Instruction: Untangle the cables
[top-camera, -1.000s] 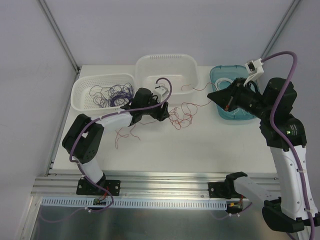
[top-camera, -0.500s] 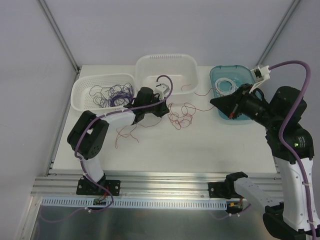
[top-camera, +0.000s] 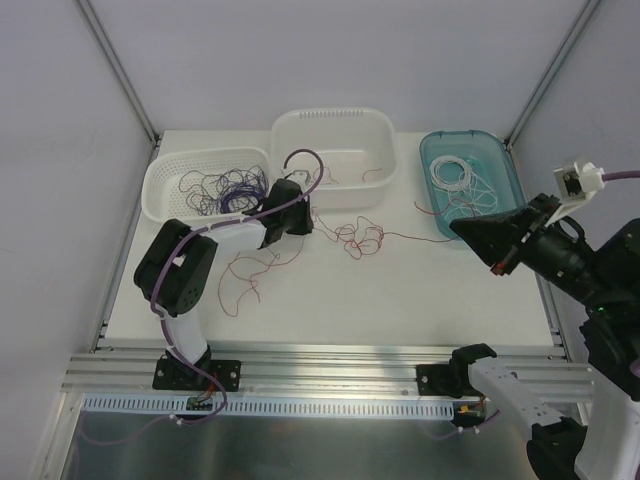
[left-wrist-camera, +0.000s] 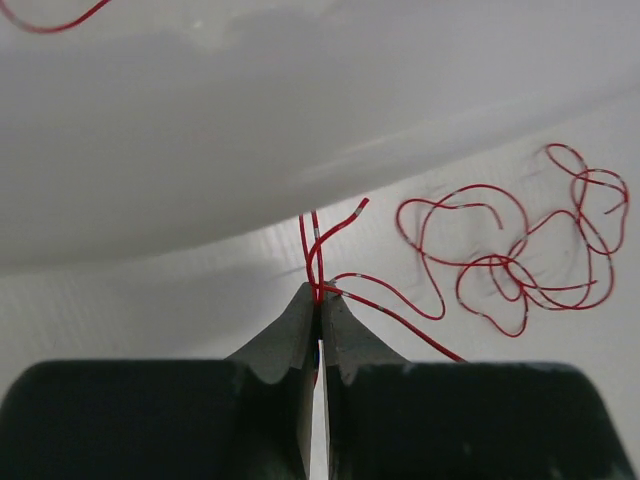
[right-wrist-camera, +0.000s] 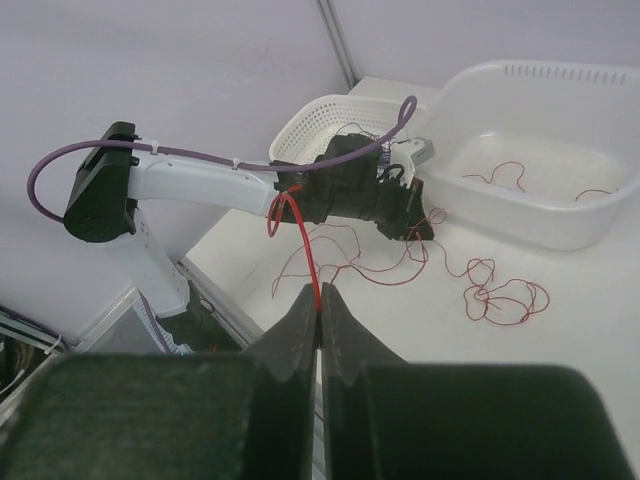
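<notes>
A tangle of thin red cables (top-camera: 360, 238) lies on the white table in front of the middle tub. My left gripper (top-camera: 303, 222) sits at its left end, low by the tub's wall. In the left wrist view it (left-wrist-camera: 318, 292) is shut on a red cable (left-wrist-camera: 312, 250), with the tangle (left-wrist-camera: 520, 262) off to the right. My right gripper (top-camera: 456, 229) is raised at the right. In the right wrist view it (right-wrist-camera: 318, 300) is shut on a single red cable (right-wrist-camera: 305, 245), and a strand (top-camera: 415, 237) runs from the tangle toward it. More red loops (top-camera: 245, 275) trail at the left.
A lattice basket (top-camera: 160, 185) at the back left holds purple cables (top-camera: 225, 190). The white tub (top-camera: 335, 120) in the middle holds a few red strands (top-camera: 330, 178). A teal bin (top-camera: 508, 165) at the back right holds white cables (top-camera: 465, 180).
The left gripper has shut on a red cable and drawn back leftward. The right gripper has pulled away from the teal bin toward the near right, drawing a red strand out.
</notes>
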